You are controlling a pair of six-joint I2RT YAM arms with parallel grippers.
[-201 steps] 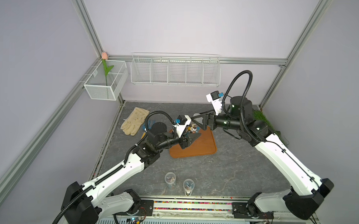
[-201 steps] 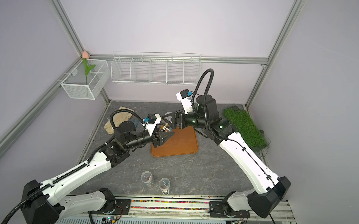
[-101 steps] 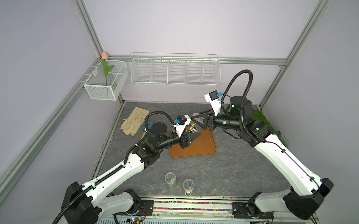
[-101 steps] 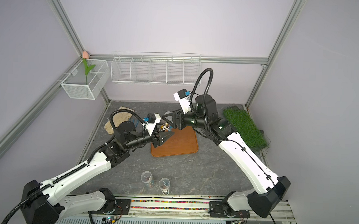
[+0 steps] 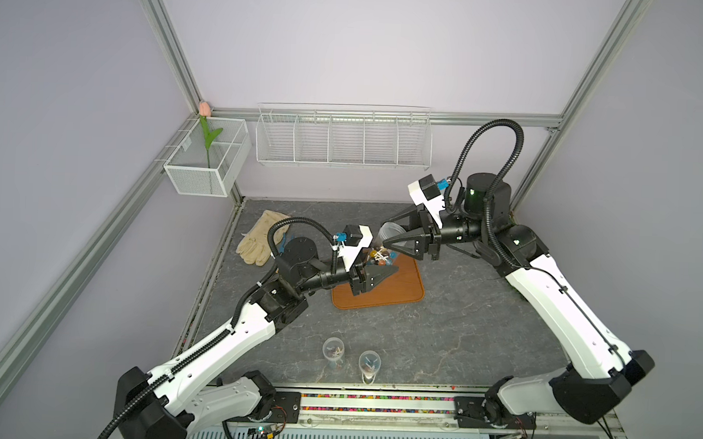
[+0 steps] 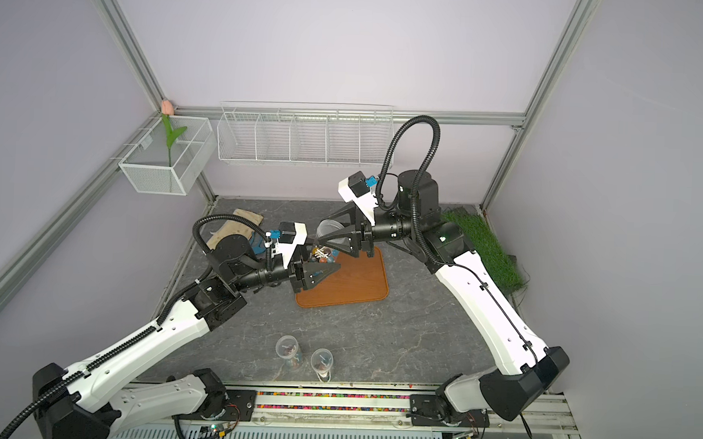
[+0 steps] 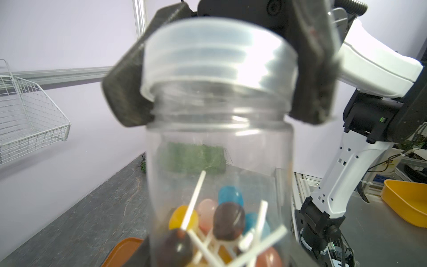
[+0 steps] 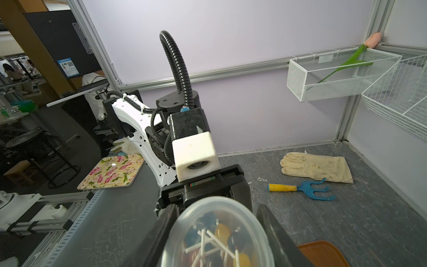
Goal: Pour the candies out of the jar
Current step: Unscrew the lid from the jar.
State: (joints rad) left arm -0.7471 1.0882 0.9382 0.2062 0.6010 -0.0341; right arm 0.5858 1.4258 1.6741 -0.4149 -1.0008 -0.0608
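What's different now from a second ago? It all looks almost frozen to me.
On the right arm, the jaws narrowed and closed onto the lid of the jar; the arm itself rose a little and turned its gripper. Unchanged: the jaws of the left arm grip the jar body, the candies are inside, and the tray, glove and two cups lie where they were.

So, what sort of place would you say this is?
Probably a robotics lab cell: left arm and right arm on a rail, an aluminium frame, and staged props like the wire basket and glove.
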